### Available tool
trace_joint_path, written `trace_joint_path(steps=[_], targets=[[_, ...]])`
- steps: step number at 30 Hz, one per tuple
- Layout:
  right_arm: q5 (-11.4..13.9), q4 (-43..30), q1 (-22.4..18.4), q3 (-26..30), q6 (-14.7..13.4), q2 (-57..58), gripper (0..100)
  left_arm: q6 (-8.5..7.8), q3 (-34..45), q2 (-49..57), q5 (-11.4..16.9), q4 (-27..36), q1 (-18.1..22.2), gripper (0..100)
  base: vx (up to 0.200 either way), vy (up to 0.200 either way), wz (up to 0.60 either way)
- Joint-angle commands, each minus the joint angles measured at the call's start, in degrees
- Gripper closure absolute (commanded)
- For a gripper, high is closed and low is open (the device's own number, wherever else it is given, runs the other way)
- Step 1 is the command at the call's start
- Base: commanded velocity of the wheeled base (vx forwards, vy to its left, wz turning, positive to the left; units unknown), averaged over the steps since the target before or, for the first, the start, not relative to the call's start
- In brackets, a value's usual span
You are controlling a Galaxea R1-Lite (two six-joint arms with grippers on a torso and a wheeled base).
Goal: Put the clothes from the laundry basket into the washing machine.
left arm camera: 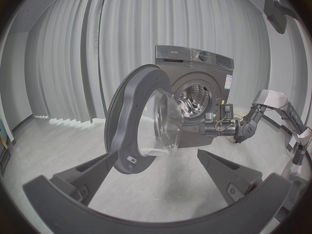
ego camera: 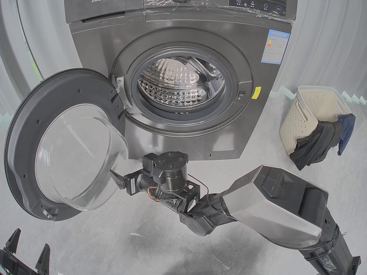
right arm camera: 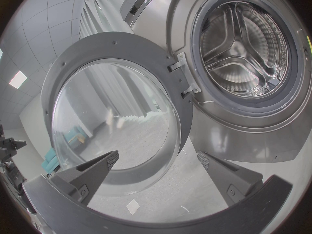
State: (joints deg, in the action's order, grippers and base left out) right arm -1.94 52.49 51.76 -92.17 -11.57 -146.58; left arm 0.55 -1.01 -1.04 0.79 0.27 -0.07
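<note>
Currently, in the head view, the washing machine point(ego camera: 183, 31) is standing with its round door point(ego camera: 26, 146) hanging wide open toward the robot's left, and the drum point(ego camera: 179, 83) is showing bare metal. The laundry basket point(ego camera: 294, 123) is sitting on the floor point(ego camera: 263, 149) just beside the machine, on the robot's right. The clothes are hanging over its near rim: a dark garment point(ego camera: 315, 144) is drooping to the floor and a navy one point(ego camera: 347, 128) is lying against it. The right gripper point(ego camera: 116, 179) is hovering low in front of the machine with its tip at the edge of the door's glass bowl point(ego camera: 76, 153); whether it is touching the glass is hard to say from here. The left gripper point(ego camera: 28, 249) is hanging low on the robot's left, well apart from the basket.

In the left wrist view, the left gripper point(left arm camera: 156, 154) is holding its fingers wide apart and gripping nothing, facing the open door from its outer side.

In the right wrist view, the right gripper point(right arm camera: 156, 155) is likewise spread open and carrying nothing. The inner face of the door is lying just ahead of it, with the drum beyond the hinge.
</note>
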Motion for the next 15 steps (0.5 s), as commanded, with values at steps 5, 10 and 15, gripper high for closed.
trace_joint_path(steps=[5, 10, 15], targets=[[-0.7, 0.5, -1.1, 6.3, -0.1, 5.8, 0, 0.07, 0.8, 1.0, 0.0, 0.0, 0.0, 0, 0.000, 0.000, 0.00], [-0.9, 0.6, -3.9, 21.0, 0.5, 19.1, 0, 0.07, 0.8, 1.0, 0.0, 0.0, 0.0, 0, 0.000, 0.000, 0.00], [-1.0, 0.8, -6.4, 35.7, 0.5, 33.3, 0, -0.11, 0.8, 1.0, -0.1, -0.1, 0.0, 0, 0.000, 0.000, 0.00]])
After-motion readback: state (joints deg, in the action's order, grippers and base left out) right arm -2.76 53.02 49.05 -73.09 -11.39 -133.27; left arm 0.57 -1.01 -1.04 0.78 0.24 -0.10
